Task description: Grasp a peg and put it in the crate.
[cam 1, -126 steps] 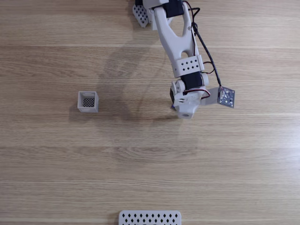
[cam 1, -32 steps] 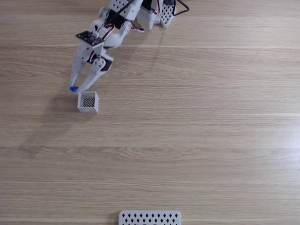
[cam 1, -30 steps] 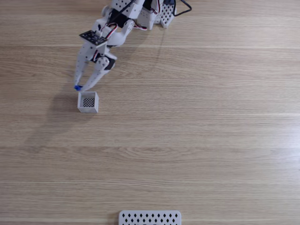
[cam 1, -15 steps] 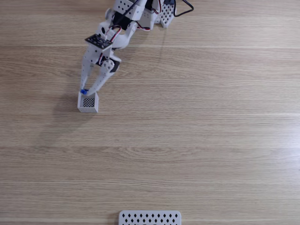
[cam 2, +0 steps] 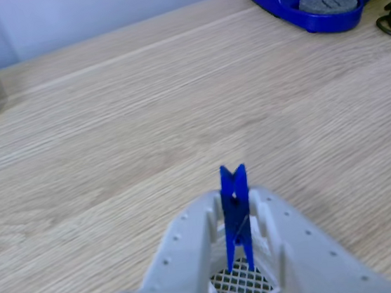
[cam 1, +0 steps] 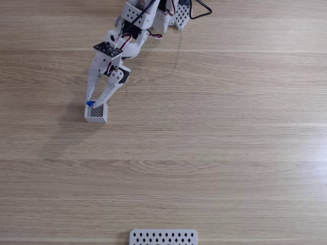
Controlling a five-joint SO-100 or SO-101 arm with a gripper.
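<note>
Peg (cam 2: 236,216), slim bright blue clothespin w/ notched top, is standing upright in other view, and I'm seeing gripper (cam 2: 238,235) clamping it btwn both jaws. Crate (cam 1: 96,113), small white box w/ dark mesh floor, is sitting directly under it; in fixed view peg's hanging at crate's 11 o'clock rim.

We see a bright blue peg (cam 2: 236,216) between the pale grey fingers (cam 2: 186,250), and a white crate (cam 1: 95,113) with a dark mesh-patterned floor. The table (cam 1: 214,132) is light wood grain, and a white panel (cam 1: 163,237) carries dark diamond holes.
</note>
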